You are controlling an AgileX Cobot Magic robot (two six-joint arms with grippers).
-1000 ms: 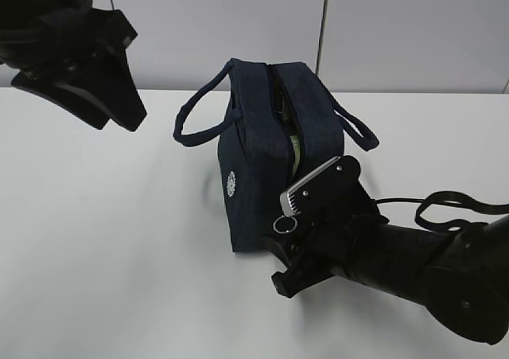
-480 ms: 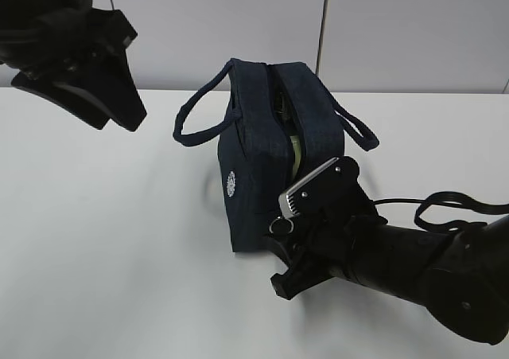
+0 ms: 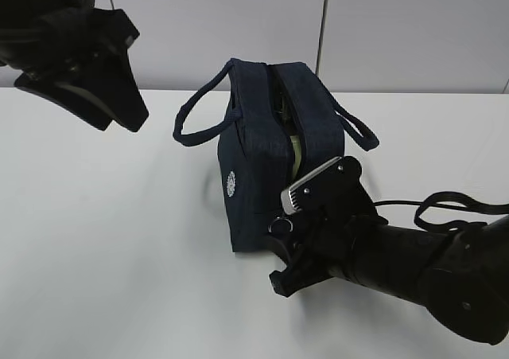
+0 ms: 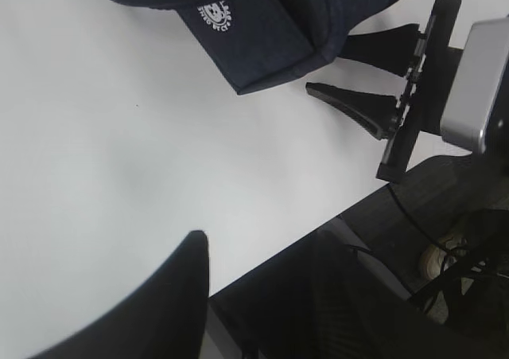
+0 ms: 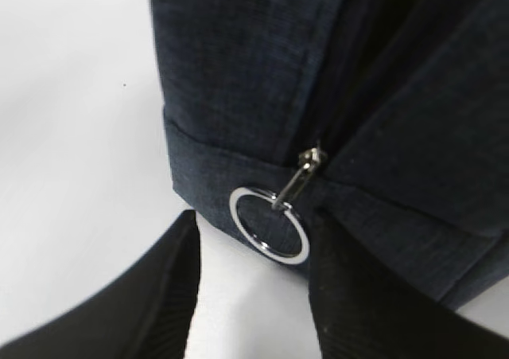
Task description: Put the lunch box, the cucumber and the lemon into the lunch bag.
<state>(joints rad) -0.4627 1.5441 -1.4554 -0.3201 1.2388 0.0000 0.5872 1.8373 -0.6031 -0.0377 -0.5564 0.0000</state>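
Fingers (image 5: 253, 295) of the low, reaching right arm straddle the ring pull (image 5: 268, 223), gapped, ungripped.

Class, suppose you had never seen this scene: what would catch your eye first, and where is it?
The dark navy lunch bag stands mid-table, its top unzipped with something pale green showing inside. At its near end the right gripper has its fingers on either side of the metal ring pull. The left gripper hangs high at the left, away from the bag.
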